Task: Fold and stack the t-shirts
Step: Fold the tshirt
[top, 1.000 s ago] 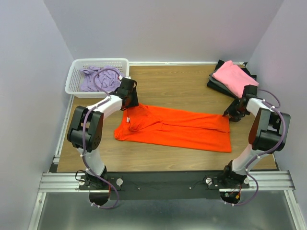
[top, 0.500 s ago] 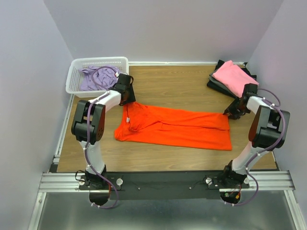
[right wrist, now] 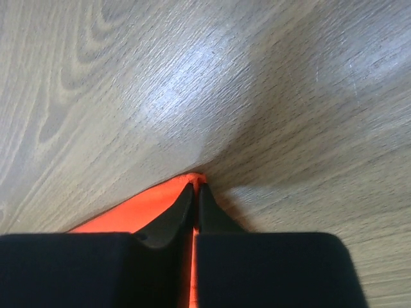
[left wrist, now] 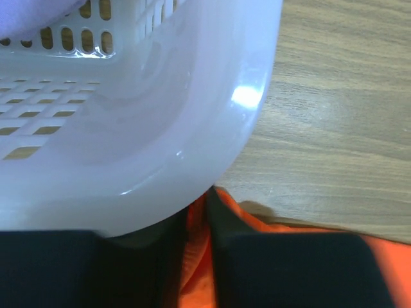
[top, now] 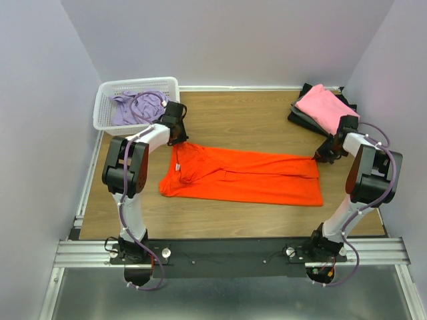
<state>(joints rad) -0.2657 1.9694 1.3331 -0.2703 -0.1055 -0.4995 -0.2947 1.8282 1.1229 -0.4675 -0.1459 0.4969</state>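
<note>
The orange t-shirt [top: 253, 177] lies spread lengthwise across the middle of the wooden table [top: 253, 117], collar end to the left and hem to the right. A small white patch [top: 178, 167] at the collar may be a label, but it is too small to read.

The left gripper [top: 179, 139] is at the shirt's far left corner, just beside the near corner of the white basket [top: 105, 110]. In the left wrist view its fingers [left wrist: 270, 269] pinch a fold of orange cloth close under the basket's rounded wall. The right gripper [top: 319, 157] is at the far right corner of the hem, and in its wrist view the jaws are pressed together on the very tip of the cloth.

A lavender shirt [top: 127, 110] lies bunched in the basket. A pink shirt [top: 323, 107] sits folded on a dark stack [top: 300, 115] in the far right corner of the table.

Since a second ago the left gripper has moved back towards the basket and the right gripper slightly outward. The shirt's far edge is now drawn straighter between them.
</note>
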